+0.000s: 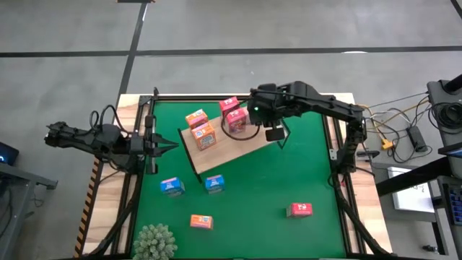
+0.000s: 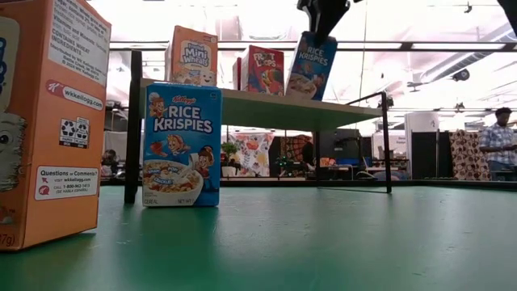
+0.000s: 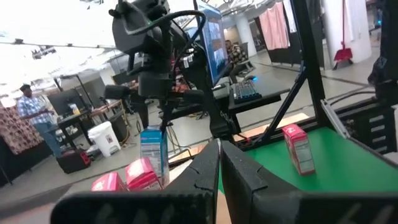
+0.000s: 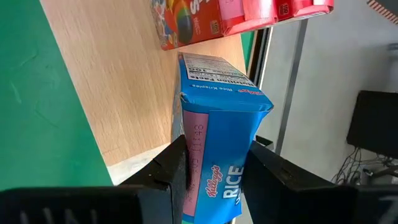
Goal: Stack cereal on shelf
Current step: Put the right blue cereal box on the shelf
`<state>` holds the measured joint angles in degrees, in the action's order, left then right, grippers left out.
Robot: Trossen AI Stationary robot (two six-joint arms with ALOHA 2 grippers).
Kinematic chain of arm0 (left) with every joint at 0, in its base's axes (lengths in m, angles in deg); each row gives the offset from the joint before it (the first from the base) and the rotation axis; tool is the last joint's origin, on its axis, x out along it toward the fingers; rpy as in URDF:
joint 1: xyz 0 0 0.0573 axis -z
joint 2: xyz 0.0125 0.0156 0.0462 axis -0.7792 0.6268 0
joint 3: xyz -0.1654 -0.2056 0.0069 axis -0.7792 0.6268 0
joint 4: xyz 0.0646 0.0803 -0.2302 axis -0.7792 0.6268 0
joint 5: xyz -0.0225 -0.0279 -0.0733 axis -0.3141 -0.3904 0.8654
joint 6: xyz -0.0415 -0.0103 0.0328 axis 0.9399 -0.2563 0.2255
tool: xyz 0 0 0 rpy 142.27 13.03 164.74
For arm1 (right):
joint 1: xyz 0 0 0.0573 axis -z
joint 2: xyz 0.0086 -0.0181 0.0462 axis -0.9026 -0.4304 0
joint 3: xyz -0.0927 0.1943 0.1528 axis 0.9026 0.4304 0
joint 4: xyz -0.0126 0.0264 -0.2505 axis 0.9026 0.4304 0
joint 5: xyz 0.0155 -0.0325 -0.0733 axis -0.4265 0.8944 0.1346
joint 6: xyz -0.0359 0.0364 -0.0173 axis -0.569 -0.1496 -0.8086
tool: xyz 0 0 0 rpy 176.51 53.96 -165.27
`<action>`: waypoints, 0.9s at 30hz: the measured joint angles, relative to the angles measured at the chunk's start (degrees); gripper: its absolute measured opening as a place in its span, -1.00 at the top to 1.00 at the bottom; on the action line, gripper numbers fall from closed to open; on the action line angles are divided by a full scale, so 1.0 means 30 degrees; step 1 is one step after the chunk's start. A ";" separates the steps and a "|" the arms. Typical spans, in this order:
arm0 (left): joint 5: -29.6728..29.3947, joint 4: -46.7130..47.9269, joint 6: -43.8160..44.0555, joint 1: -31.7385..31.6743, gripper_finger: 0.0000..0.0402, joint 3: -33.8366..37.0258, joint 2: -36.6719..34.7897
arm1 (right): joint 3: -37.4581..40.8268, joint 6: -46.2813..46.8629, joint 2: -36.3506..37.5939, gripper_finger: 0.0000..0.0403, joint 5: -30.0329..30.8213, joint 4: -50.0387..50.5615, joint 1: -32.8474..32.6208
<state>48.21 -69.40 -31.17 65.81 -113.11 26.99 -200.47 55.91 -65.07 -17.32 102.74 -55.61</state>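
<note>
The right gripper [image 4: 211, 171] hung over the shelf [image 1: 245, 148] in the upper middle of the high view, its fingers [image 4: 168, 171] clamped on a blue cereal box [image 4: 217, 124]. In the low view that box [image 2: 311, 65] appeared at the top centre, tilted, its lower end at the wooden board [image 2: 307, 113].

On the shelf in the high view stood two orange boxes [image 1: 201, 128] near its upper-left end and two pink-red boxes [image 1: 233, 115] just right of them, close under the right arm. The low view showed a Mini Wheats box [image 2: 192, 55] and a Froot Loops box [image 2: 263, 69] standing upright on the board.

On the green bench mat [image 1: 274, 180], two more blue boxes [image 1: 172, 187] lay in the lower left of the high view, side by side but apart. An orange box [image 1: 201, 222] sat below them, and a pink-red box [image 1: 299, 210] lay at the lower right. A fuzzy green plant [image 1: 155, 242] sat at the bottom edge.

The left gripper [image 1: 167, 145] waited at the left edge of the mat, its fingers [image 3: 208, 168] pressed together, pointing toward the shelf
</note>
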 joint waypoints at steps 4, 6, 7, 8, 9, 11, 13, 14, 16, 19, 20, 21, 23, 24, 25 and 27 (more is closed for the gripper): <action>0.0000 -0.0921 -0.0857 -0.0003 1.00 -0.0007 -0.0242 | 0.0015 0.1118 0.0044 0.44 -0.0098 -0.0005 0.0208; 0.0000 -0.0796 -0.0785 -0.0003 1.00 -0.0057 -0.0430 | 0.0015 0.1687 0.0109 0.44 -0.0146 0.0001 0.0193; 0.0000 -0.0792 -0.0777 -0.0003 1.00 -0.0066 -0.0505 | 0.0015 0.1767 0.0143 0.44 -0.0256 -0.0005 0.0157; 0.0000 -0.0777 -0.0777 -0.0002 1.00 -0.0066 -0.0551 | 0.0015 0.1804 0.0156 0.44 -0.0571 -0.0005 0.0116; 0.0000 -0.0779 -0.0770 0.0002 1.00 -0.0066 -0.0570 | 0.0015 0.1873 0.0157 0.44 -0.1006 0.0002 0.0075; 0.0000 -0.0794 -0.0770 0.0000 1.00 -0.0066 -0.0598 | 0.0018 0.1951 0.0157 0.44 -0.1672 -0.0005 0.0054; 0.0000 -0.0852 -0.0770 0.0004 1.00 -0.0066 -0.0597 | 0.0038 0.2254 0.0157 0.44 -0.1687 -0.0005 -0.0052; 0.0000 -0.0892 -0.0770 -0.0003 1.00 -0.0066 -0.0577 | 0.0052 0.2386 0.0157 0.44 -0.1685 -0.0005 -0.0047; 0.0000 -0.0925 -0.0770 -0.0001 1.00 -0.0066 -0.0529 | 0.0087 0.2760 0.0157 0.44 -0.1679 -0.0005 -0.0048; 0.0000 -0.0981 -0.0751 0.0000 1.00 -0.0066 -0.0519 | 0.0117 0.3297 0.0157 0.44 -0.1432 -0.0007 -0.0040; 0.0000 -0.1013 -0.0683 0.0002 1.00 -0.0066 -0.0507 | 0.0117 0.3477 0.0157 0.44 -0.1309 -0.0008 -0.0036; 0.0000 -0.1023 -0.0497 0.0000 1.00 -0.0068 -0.0504 | 0.0117 0.3758 0.0157 0.44 -0.1185 -0.0012 0.0004; 0.0000 -0.0994 -0.0048 0.0002 1.00 -0.0066 -0.0489 | 0.0126 0.4328 0.0157 0.44 -0.1139 -0.0013 0.0086; 0.0000 -0.0988 0.0138 0.0004 1.00 -0.0066 -0.0491 | 0.0162 0.4626 0.0157 0.44 -0.1129 -0.0027 0.0093; 0.0000 -0.0995 0.0260 0.0004 1.00 -0.0066 -0.0490 | 0.0217 0.4864 0.0165 0.44 -0.1138 -0.0019 0.0129; 0.0000 -0.1003 0.0477 0.0004 1.00 -0.0066 -0.0497 | 0.0343 0.5132 0.0165 0.44 -0.1131 -0.0012 0.0141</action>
<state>48.21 -72.41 -29.74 65.82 -113.31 25.50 -199.44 71.31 -64.57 -20.72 102.70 -55.19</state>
